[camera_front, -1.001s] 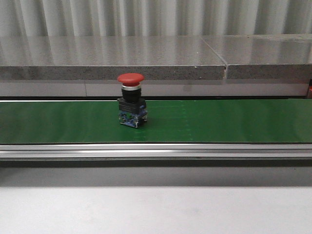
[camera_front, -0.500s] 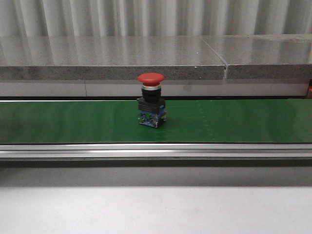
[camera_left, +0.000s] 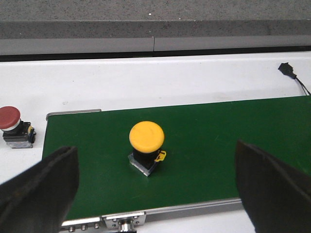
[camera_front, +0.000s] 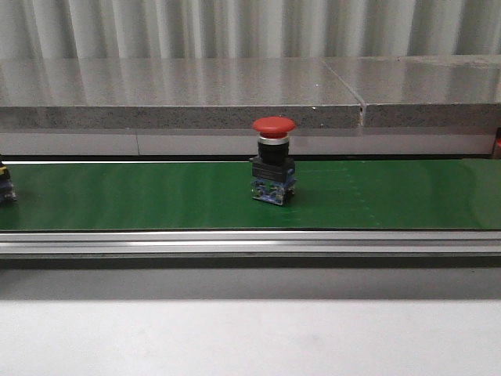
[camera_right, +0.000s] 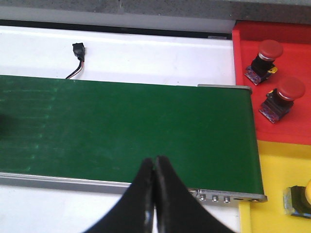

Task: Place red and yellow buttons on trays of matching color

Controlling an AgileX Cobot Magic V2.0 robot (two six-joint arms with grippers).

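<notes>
Red button point(camera_front: 273, 160) stands mid-belt, clear around; left end effector point(camera_left: 155, 187) gapes empty, right end effector point(camera_right: 155, 187) closed empty.

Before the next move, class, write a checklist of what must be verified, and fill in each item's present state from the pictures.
1. Red button upright on the belt: ok.
2. Yellow button upright on the belt, between the left gripper's fingers: ok.
3. Left jaws open wide enough for a grasp: ok.
4. Right gripper ready to grasp: not ok, jaws shut and no button under it.
5. Red tray has room: ok, two buttons in the part shown.
6. Yellow tray has room: cannot tell, only part shows, with one button at its edge.
</notes>
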